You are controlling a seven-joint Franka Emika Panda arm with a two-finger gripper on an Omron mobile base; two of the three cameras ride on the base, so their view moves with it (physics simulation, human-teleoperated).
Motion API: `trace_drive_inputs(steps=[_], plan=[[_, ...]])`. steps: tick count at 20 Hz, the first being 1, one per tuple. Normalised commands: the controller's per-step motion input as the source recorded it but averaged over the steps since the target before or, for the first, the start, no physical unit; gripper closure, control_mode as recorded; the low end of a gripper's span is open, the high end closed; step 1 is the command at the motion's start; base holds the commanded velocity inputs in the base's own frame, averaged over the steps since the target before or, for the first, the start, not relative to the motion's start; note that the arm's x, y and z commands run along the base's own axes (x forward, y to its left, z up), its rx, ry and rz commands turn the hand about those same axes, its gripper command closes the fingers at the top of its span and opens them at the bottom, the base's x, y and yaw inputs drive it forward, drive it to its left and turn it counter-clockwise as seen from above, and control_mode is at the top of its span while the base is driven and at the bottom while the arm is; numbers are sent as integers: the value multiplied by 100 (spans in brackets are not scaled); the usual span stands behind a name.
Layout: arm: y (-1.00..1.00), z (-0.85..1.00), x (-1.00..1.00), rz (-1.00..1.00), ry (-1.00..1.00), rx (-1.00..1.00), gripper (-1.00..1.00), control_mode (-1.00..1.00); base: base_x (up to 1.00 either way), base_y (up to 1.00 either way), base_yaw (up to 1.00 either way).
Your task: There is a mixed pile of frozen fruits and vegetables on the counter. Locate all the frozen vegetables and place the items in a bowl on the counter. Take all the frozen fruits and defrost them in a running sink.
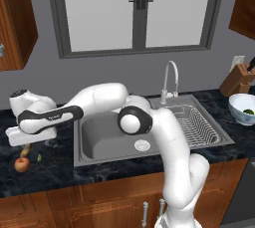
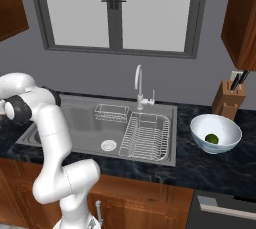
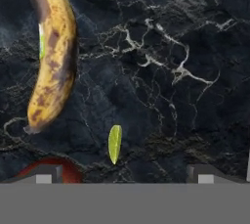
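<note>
Closest in the hand view: two dark finger tips of the gripper [image 3: 122, 174] spread wide apart, nothing between them. Poised above the black marbled counter [image 3: 195, 96], left of the sink.

Just beyond the tips: tiny slim green sliver of vegetable [image 3: 114, 143], lying loose on the stone, roughly centred between the jaws. Beside one tip: rounded edge of the red-orange apple-like fruit [image 3: 49, 167], partly cut off by the frame. Further out: long curved yellow-brown spotted banana [image 3: 52, 56], well clear of the sliver.

Left base view: same cluster under the hand, apple at [image 1: 21, 164], sliver a speck just beside it.

Mid-distance: wide grey steel sink basin [image 2: 80, 128] with wire racks and tall curved silver faucet [image 2: 138, 85]; no water visible running.

Far right: round white bowl with bluish shading [image 2: 227, 140] on the counter near a wooden knife block [image 2: 227, 104]; lumpy green ball [image 2: 212, 138] already inside.

Judged step: lining up on the green sliver, last vegetable left out. Fruits both untouched.

Risks, as judgement:
- Sliver very thin and flat; jaws closing above it likely to miss or flick it aside.
- Apple close to one tip; descent could nudge and roll it.
- Long carry over the sink; weak pinch could drop the sliver into the basin.
</note>
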Motion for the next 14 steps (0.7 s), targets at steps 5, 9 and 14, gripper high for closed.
trace_drive_inputs(steps=[5, 9, 14], plan=[[4, -25, 8, 0, 0, 0, -100, -100, 0, 0, 0], [14, -9, 9, 0, 0, 0, -100, -100, 0, 0, 0], [22, -20, 1, 0, 0, -1, -100, -100, 0, 0, 0]])
